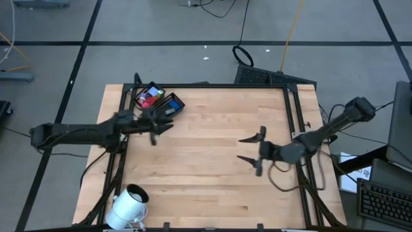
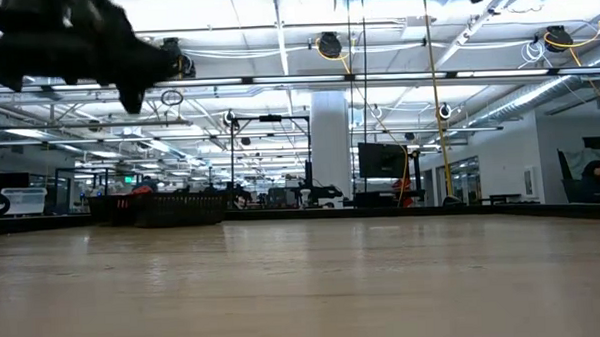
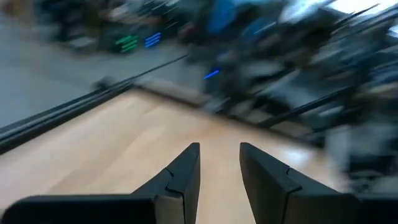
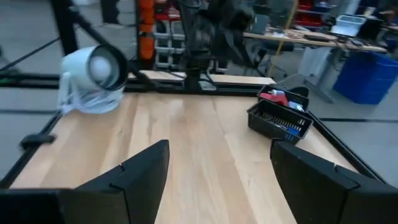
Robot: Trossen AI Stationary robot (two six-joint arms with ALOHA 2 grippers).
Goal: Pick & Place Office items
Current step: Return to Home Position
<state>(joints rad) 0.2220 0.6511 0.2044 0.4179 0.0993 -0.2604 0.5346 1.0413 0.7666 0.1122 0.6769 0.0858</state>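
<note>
- The office items (image 1: 150,98) lie inside the two black trays at the far-left corner of the table (image 1: 212,174). I make out red, blue and dark pieces, but I can't count them or tell which tray each is in.
- I see no loose item on the bare wood, so I judge the sorting done. The step in hand is parking the arms at home.
- The left gripper (image 1: 154,127) hangs above the table just on the near side of the trays. Its fingers are parted by a narrow gap with nothing between them, so it is released.
- The right gripper (image 1: 251,149) is over the right half of the table at mid-depth, well apart from the trays. Its fingers are spread wide and empty, tips pointing left.
- A white cylinder (image 1: 129,205) lies on its side at the near-left corner, well apart from both grippers. It is not part of the job.
- Next move, my call: draw the left arm back toward the left edge and keep it lifted so it clears the tray rims. Fold the right arm back toward the right edge.
- No grasp is called for, and both claws can go home empty.
- One thing to watch: the left gripper is close to the trays, so a low or sideways pull could nudge them and spill the items.
</note>
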